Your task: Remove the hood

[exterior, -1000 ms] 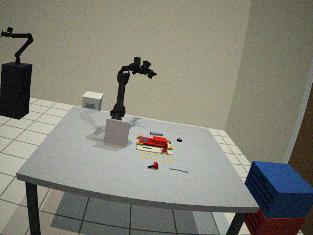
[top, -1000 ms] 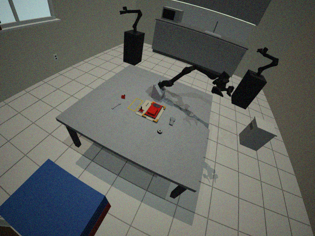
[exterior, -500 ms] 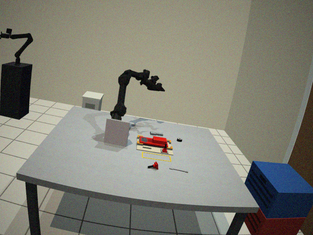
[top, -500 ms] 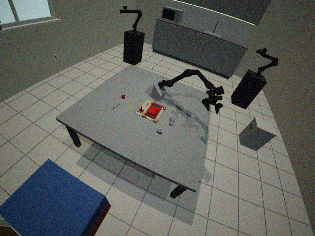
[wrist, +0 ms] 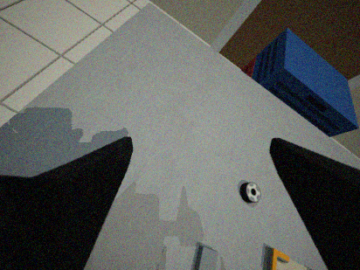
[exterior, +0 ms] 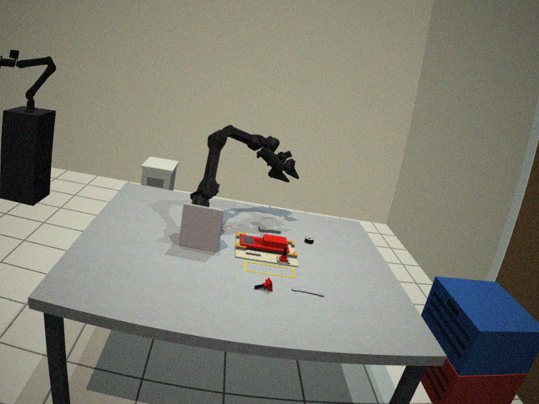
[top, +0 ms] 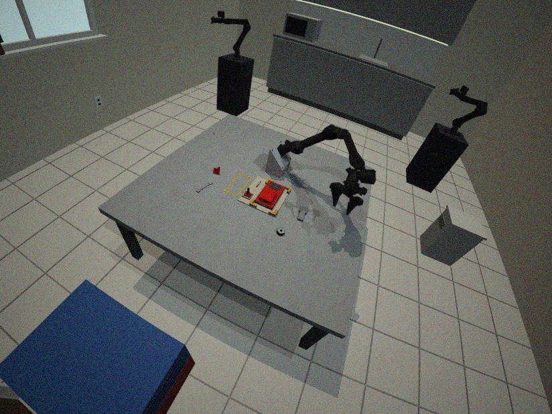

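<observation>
hand (exterior: 284, 168) open, high | wheel (wrist: 251, 191) wrist-view | car (top: 270, 193) hidden there

A small red toy car (top: 270, 194) sits on a cream base plate (top: 258, 204) with orange corner marks, near the middle of the grey table. The car is boxy and low, resting flat and upright. Its hood (top: 274, 185), a darker grey panel, lies flat at one end of the car's top, in place on the body. From the side the car (exterior: 265, 241) shows a raised red block toward one end and the grey hood (exterior: 247, 240) at the other. Just beside the base plate, a thin yellow rectangle (top: 237, 184) outlines the marked area on the table; nothing lies inside it (exterior: 269, 269).
</observation>
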`<state>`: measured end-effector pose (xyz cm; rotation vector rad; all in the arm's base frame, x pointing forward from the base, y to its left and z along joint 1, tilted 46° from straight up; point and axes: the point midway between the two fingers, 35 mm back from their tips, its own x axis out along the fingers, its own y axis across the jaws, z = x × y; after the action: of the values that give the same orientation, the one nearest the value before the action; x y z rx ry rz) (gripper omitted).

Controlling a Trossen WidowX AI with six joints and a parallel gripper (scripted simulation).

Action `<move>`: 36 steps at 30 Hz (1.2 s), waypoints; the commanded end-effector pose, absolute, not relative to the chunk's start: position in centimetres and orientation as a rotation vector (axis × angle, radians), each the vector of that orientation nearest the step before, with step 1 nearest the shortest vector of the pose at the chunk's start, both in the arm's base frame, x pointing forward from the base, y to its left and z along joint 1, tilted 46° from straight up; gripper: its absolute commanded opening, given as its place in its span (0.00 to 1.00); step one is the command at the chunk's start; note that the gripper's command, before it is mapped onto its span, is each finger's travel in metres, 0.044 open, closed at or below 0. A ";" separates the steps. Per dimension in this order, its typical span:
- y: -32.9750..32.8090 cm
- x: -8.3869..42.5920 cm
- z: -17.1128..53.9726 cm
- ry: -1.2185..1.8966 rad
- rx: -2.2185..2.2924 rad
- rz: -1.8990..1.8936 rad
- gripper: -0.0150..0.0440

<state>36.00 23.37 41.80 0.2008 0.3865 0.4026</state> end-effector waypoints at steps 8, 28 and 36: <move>19.5 39.8 29.8 0.712 0.053 0.407 1.00; 8.0 36.4 11.0 1.313 0.272 0.552 1.00; 4.4 32.6 7.0 1.429 0.593 0.635 1.00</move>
<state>33.85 5.21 7.96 0.4836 1.4076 0.6031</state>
